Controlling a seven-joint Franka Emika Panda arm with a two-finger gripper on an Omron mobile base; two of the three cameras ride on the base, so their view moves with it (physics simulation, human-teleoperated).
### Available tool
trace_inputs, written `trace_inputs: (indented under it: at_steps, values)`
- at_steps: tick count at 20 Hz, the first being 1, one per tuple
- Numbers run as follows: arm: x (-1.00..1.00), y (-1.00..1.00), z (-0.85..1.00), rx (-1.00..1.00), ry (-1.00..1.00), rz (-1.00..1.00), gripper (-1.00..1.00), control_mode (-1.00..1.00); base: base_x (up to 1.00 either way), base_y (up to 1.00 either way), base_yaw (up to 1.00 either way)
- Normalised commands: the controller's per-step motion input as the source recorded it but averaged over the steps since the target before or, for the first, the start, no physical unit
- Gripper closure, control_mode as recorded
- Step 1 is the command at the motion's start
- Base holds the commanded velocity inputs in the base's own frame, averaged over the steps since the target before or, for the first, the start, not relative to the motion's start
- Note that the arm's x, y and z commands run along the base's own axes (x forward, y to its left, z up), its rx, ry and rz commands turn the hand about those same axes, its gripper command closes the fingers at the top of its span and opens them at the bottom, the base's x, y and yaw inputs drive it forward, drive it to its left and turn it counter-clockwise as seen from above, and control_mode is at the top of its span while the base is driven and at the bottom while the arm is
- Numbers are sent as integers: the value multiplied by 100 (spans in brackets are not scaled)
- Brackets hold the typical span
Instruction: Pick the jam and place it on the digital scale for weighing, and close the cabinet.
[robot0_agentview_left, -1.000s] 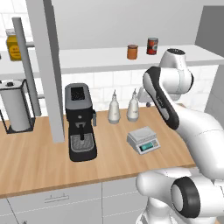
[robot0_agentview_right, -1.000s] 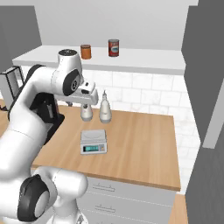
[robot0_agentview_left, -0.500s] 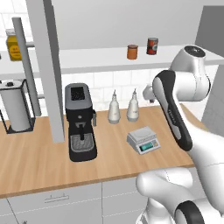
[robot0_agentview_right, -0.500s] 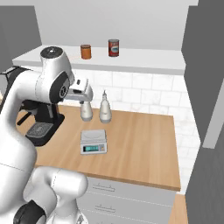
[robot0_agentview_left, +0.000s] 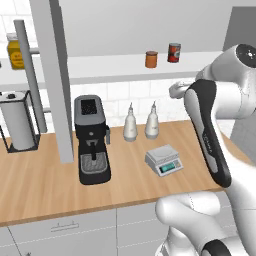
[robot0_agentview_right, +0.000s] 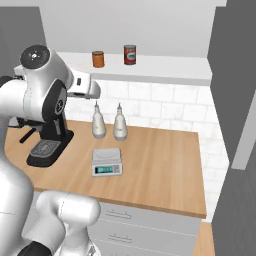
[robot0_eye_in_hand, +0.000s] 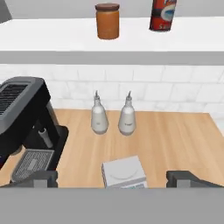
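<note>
The jam (robot0_eye_in_hand: 107, 21) is a small orange-brown jar with a brown lid. It stands on the white shelf (robot0_eye_in_hand: 52, 41) of the open cabinet (robot0_agentview_left: 52, 75), left of a red can (robot0_eye_in_hand: 162, 15); I also see the jam (robot0_agentview_left: 151, 59) (robot0_agentview_right: 98, 59) from both sides. Down on the wooden counter lies the digital scale (robot0_agentview_left: 163, 160) (robot0_agentview_right: 107, 161) (robot0_eye_in_hand: 124, 171) with nothing on it. My gripper (robot0_eye_in_hand: 113, 179) is open, its fingertips (robot0_eye_in_hand: 41, 178) far apart and empty. It hangs in the air short of the shelf, below the jam's level, and my hand (robot0_agentview_right: 85, 86) faces the wall.
A black coffee machine (robot0_agentview_left: 92, 140) stands left of the scale, with two white bottles (robot0_agentview_left: 130, 125) (robot0_agentview_left: 151, 122) behind it by the tiled wall. A paper-towel holder (robot0_agentview_left: 17, 125) and a yellow jar (robot0_agentview_left: 15, 50) are far left. An open door (robot0_agentview_right: 227, 75) juts out on the right.
My arm's upper joints have swung back from the shelf, rightward in the left base view and leftward in the right base view. The jam, scale and cabinet door have not moved.
</note>
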Motion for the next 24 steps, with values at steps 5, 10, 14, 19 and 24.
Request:
trace_inputs:
  at_steps: [5, 10, 14, 19, 24]
  values:
    - [0, 14, 42, -2, -36, 0, -100, -100, 0, 0, 0]
    - [5, 8, 37, -2, -24, 0, -100, -100, 0, 0, 0]
    - [3, 3, 54, -1, -21, 0, -100, -100, 0, 0, 0]
    - [3, 0, 59, 0, -7, 0, -100, -100, 0, 0, 0]
    - [35, 2, 15, -1, 18, 0, -100, -100, 0, 0, 0]
